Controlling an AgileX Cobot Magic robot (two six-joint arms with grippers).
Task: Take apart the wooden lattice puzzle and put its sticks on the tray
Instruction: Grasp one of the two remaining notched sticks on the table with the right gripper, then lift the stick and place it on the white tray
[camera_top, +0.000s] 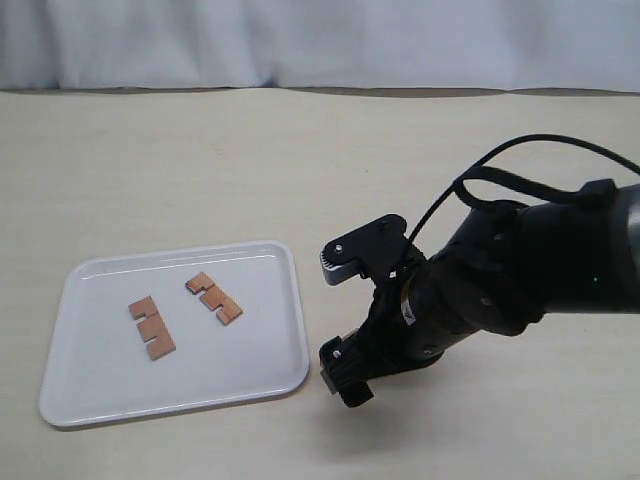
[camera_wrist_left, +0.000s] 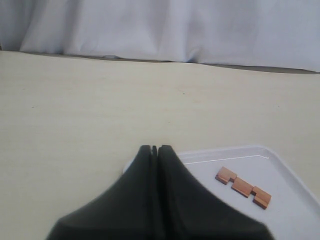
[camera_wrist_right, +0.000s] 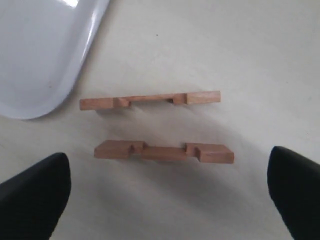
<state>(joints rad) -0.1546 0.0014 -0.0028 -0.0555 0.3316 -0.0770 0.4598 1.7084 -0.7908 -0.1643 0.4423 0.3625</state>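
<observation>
On the table (camera_top: 300, 150), just off a rounded corner of the tray (camera_wrist_right: 40, 55), two reddish-brown wooden sticks stand on their narrow edges, parallel, near each other but not touching. The stick closer to the tray (camera_wrist_right: 150, 99) stops just short of the tray's rim. The second stick (camera_wrist_right: 164, 151) stands just beside it, farther from the tray. Each has two square notches cut into one long edge.

Two more sticks rest inside the tray, apart from each other. One tray stick (camera_top: 152, 327) lies toward the tray's left edge. The other tray stick (camera_top: 213, 297) sits right of the tray's middle, a little closer to its far edge. All four pieces are separate, none interlocked.

The tray is white with rounded corners and a low rim, and sits on the left side of the table, toward its near edge.

The right gripper (camera_wrist_right: 167, 192) hangs over the two sticks on the table, beside the tray's right edge. Its black fingers (camera_wrist_right: 35, 197) are spread wide, one past each end of the sticks, and it holds nothing.

The left gripper (camera_wrist_left: 156, 150) is over the table outside the tray's rim, with its two fingers pressed together and nothing between them.

A white curtain (camera_top: 300, 40) hangs along the table's far edge.
</observation>
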